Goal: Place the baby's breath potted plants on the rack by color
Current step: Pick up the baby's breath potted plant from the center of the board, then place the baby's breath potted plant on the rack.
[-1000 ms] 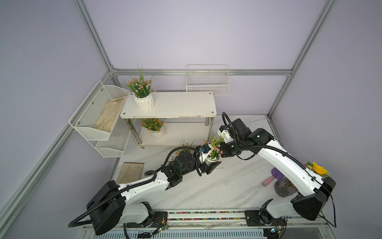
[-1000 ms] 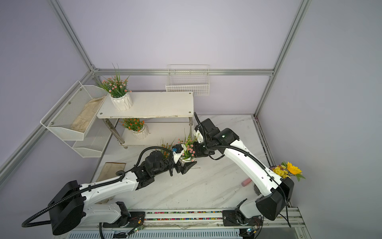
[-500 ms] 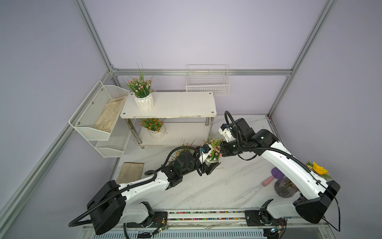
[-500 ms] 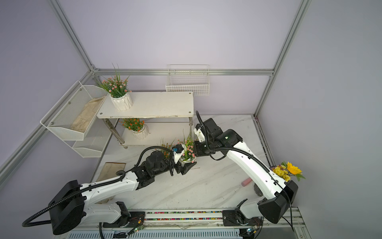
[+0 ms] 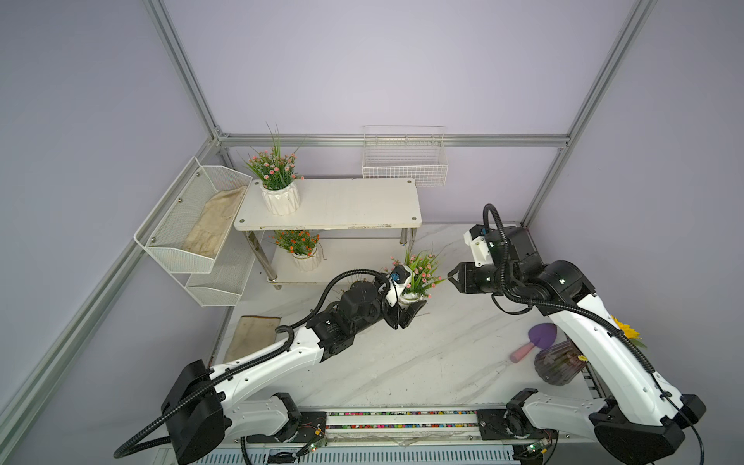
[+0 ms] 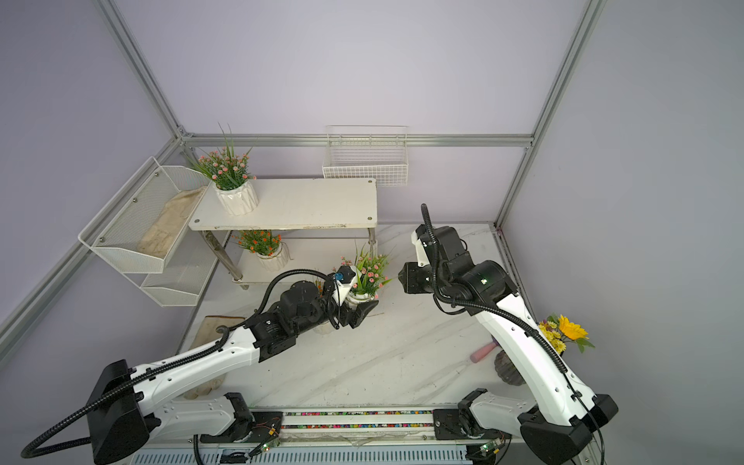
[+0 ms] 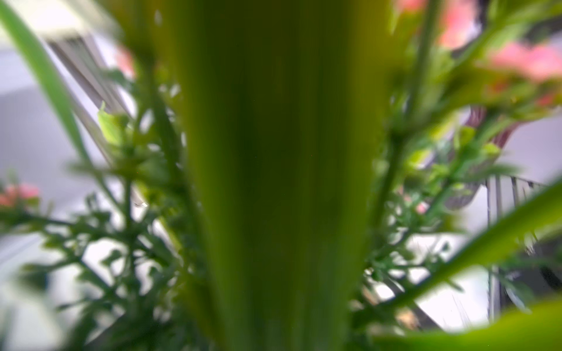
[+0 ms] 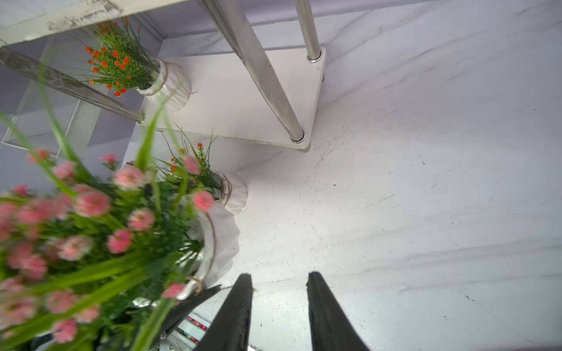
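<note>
My left gripper (image 5: 408, 308) (image 6: 360, 312) is shut on the white pot of a pink baby's breath potted plant (image 5: 418, 273) (image 6: 368, 273) (image 8: 91, 231) in front of the rack (image 5: 354, 203) (image 6: 314, 201). Its foliage (image 7: 279, 152) fills the left wrist view and hides the jaws. My right gripper (image 5: 453, 277) (image 6: 402, 277) (image 8: 278, 275) stands open and empty, just right of that plant. Another pink plant (image 5: 277, 189) is on the top board. An orange plant (image 5: 300, 251) (image 8: 121, 67) is on the lower board. A second orange plant (image 8: 206, 179) stands on the table, mostly hidden behind my left arm.
White mesh wall bins (image 5: 193, 225) holding a cloth hang at the left, and a wire basket (image 5: 404, 161) hangs on the back wall. A folded cloth (image 5: 251, 336) lies at the table's left edge. A dark vase with sunflowers (image 5: 557, 362) and a purple trowel (image 5: 535, 340) sit at the right.
My right gripper has opened and drawn back to the right, away from the pink plant. The left gripper keeps its hold on the pot and has barely moved.
</note>
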Robot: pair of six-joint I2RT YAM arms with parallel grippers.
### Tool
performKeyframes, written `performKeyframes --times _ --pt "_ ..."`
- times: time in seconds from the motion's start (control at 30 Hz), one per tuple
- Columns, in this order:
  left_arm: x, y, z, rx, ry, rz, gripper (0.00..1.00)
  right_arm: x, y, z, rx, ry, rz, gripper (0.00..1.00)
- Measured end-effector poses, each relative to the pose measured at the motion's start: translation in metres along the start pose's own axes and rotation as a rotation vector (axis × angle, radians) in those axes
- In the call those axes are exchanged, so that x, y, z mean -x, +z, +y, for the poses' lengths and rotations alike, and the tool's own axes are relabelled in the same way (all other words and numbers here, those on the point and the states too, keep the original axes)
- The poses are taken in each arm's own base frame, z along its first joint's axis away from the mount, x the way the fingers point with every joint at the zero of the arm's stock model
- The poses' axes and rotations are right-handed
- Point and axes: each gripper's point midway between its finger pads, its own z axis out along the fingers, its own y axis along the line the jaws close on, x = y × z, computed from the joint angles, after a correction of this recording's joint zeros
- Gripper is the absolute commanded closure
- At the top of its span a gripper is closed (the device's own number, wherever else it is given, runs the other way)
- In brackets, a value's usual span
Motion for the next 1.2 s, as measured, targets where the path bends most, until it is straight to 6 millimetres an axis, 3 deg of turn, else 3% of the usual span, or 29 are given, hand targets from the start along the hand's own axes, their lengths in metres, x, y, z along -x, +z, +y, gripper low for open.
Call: performKeyframes --times 0.23,0.37,0.5,0.63,0.93,1.1,1.2 --pt "0.079 -0.016 0.034 0.127 0.013 -0.108 0.8 -0.004 -0.011 -0.015 -0.043 0.015 -0.038 0.64" --pt "0.114 -0.019 0.06 0.195 0.005 -0.162 0.8 -0.016 -0.001 -0.021 -0.061 0.02 -0.001 0.64" --pt "0.136 -0.017 0.085 0.251 -0.002 -0.199 0.8 -0.029 0.009 -0.026 -0.076 0.025 0.039 0.64" --pt "0.147 -0.006 0.117 0.312 -0.011 -0.214 0.79 -0.035 0.011 -0.027 -0.07 0.031 0.056 0.64" --pt "0.144 0.029 0.195 0.431 -0.06 -0.227 0.8 -0.05 0.018 -0.029 -0.057 0.051 0.091 0.65" --pt "0.146 0.037 0.225 0.469 -0.088 -0.238 0.8 -0.052 0.02 -0.03 -0.054 0.055 0.096 0.65" --pt "0.144 0.039 0.237 0.487 -0.108 -0.239 0.74 -0.053 0.021 -0.03 -0.055 0.056 0.097 0.64"
